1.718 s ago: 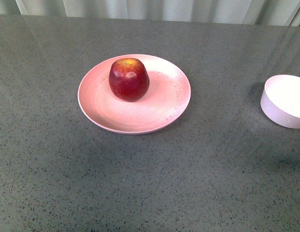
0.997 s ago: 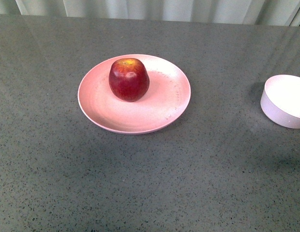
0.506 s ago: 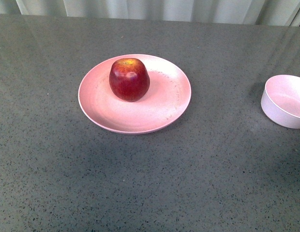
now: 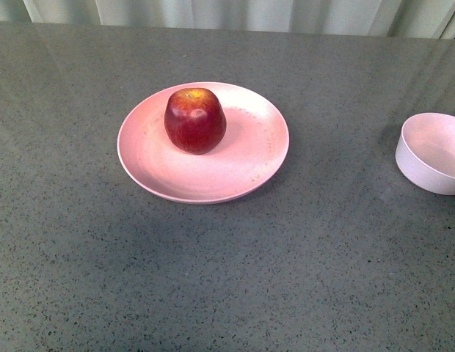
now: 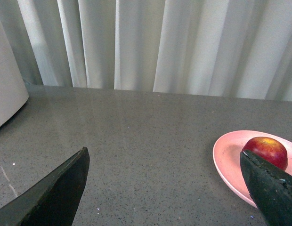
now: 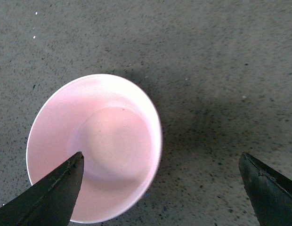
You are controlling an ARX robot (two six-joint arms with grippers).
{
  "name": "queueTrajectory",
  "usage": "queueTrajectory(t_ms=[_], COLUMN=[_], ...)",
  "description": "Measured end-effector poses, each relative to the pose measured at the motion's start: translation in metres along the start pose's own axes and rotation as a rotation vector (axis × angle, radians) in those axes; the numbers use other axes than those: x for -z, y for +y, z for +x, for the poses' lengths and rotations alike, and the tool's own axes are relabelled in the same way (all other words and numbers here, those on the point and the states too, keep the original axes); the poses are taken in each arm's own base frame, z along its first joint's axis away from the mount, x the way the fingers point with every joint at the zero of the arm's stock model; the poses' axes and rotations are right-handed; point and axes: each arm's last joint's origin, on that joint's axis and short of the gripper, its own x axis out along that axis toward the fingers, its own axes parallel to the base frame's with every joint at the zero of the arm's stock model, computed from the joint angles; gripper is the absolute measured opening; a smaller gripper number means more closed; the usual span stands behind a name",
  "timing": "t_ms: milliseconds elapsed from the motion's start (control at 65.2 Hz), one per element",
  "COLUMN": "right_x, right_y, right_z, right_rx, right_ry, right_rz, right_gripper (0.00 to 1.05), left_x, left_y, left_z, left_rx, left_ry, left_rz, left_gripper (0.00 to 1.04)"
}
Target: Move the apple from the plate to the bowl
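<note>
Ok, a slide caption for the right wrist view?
Open right gripper poised above the empty pink bowl on the speckled grey table.

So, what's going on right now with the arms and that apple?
Left gripper and right gripper open, empty. Apple on plate. Bowl empty, nothing in between.

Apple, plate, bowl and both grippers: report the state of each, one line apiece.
apple: upright, stem dimple up, resting on the plate, not gripped.
plate: flat on the table, holding only the apple.
bowl: upright, empty, apart from the plate.
left gripper: open, holding nothing.
right gripper: open, holding nothing, over the bowl.
</note>
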Motion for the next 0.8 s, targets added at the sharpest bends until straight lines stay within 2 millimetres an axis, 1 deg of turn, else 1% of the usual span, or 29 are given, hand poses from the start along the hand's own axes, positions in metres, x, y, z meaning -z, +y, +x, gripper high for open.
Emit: queueTrajectory(t_ms=[184,230,307,322,353,368,399,506,552,614,660,675,798], right_x=[0.009,0.009,0.009,0.009,0.008,0.008,0.007,0.005,0.003,0.001,-0.001,-0.002,-0.005], right_y=[0.000,0.000,0.001,0.002,0.002,0.002,0.003,0.005,0.006,0.008,0.010,0.011,0.018], right_z=[0.013,0.015,0.017,0.018,0.018,0.019,0.019,0.021,0.022,0.023,0.023,0.024,0.026], right_rx=[0.014,0.015,0.018,0.017,0.017,0.019,0.018,0.011,0.009,0.003,0.001,-0.001,-0.016], right_ry=[0.044,0.049,0.052,0.051,0.052,0.052,0.054,0.056,0.057,0.059,0.060,0.060,0.063], right_rz=[0.028,0.034,0.036,0.038,0.040,0.041,0.045,0.052,0.057,0.065,0.067,0.069,0.073], right_gripper=[0.96,0.91,0.81,0.78,0.74,0.71,0.67,0.50,0.44,0.34,0.29,0.25,0.07], left_x=[0.000,0.000,0.000,0.000,0.000,0.000,0.000,0.000,0.000,0.000,0.000,0.000,0.000], left_y=[0.000,0.000,0.000,0.000,0.000,0.000,0.000,0.000,0.000,0.000,0.000,0.000,0.000], left_z=[0.000,0.000,0.000,0.000,0.000,0.000,0.000,0.000,0.000,0.000,0.000,0.000,0.000], left_rx=[0.000,0.000,0.000,0.000,0.000,0.000,0.000,0.000,0.000,0.000,0.000,0.000,0.000], left_ry=[0.000,0.000,0.000,0.000,0.000,0.000,0.000,0.000,0.000,0.000,0.000,0.000,0.000], left_rz=[0.000,0.000,0.000,0.000,0.000,0.000,0.000,0.000,0.000,0.000,0.000,0.000,0.000], left_gripper=[0.96,0.96,0.96,0.96,0.96,0.96,0.96,0.96,0.96,0.96,0.96,0.96,0.96])
